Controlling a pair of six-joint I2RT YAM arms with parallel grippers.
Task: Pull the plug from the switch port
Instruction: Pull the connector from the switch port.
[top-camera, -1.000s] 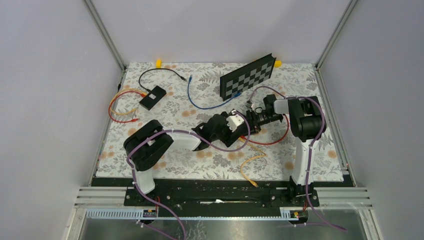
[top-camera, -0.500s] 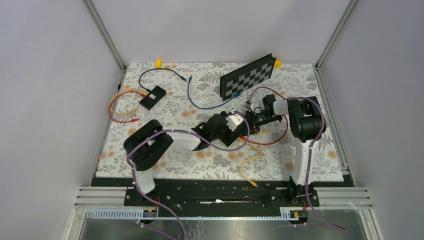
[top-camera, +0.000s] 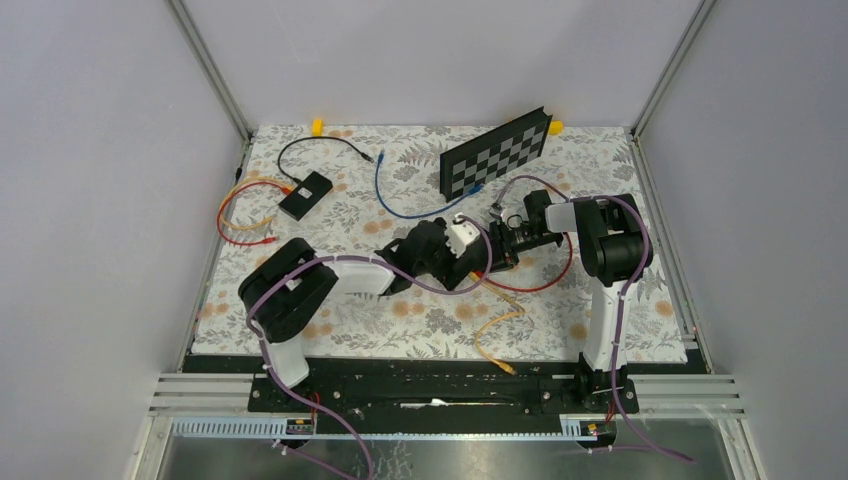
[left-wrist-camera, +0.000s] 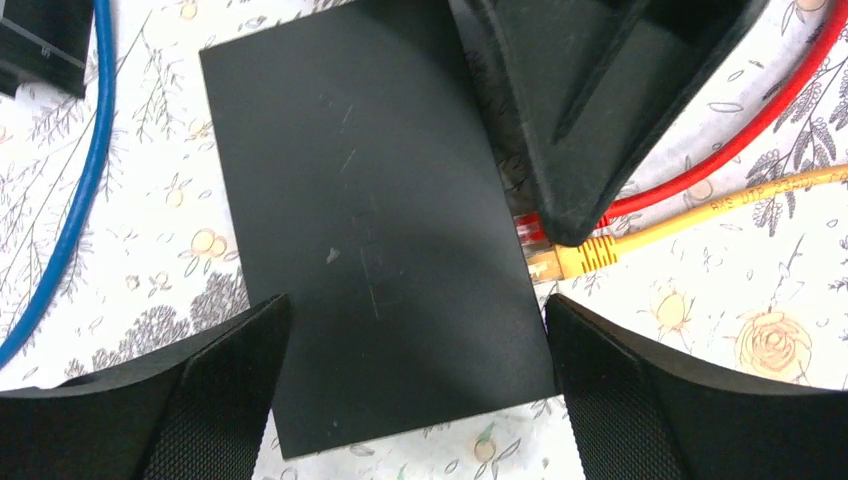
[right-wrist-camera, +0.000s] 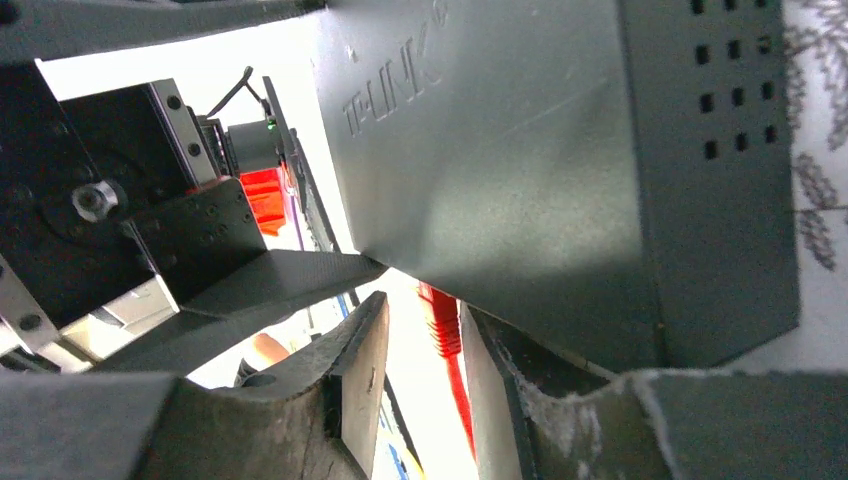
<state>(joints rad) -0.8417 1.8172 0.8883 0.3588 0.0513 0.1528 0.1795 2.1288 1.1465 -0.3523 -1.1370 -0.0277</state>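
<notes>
The black switch lies flat on the flowered cloth. My left gripper has one finger against each long side of it and is open. A red plug and a yellow plug sit in ports on its right edge. My right gripper is open with the red plug between its fingers, close to the right finger and with a gap to the left one. In the top view both grippers meet mid-table, the left gripper and the right gripper, and hide most of the switch.
The red cable loops right of the switch, and the yellow cable trails toward the near edge. A blue cable lies behind. A checkerboard leans at the back. A second small black box with cables sits at far left.
Both grippers and the switch have shifted slightly left and away from the near edge. The right gripper has stayed at the red plug.
</notes>
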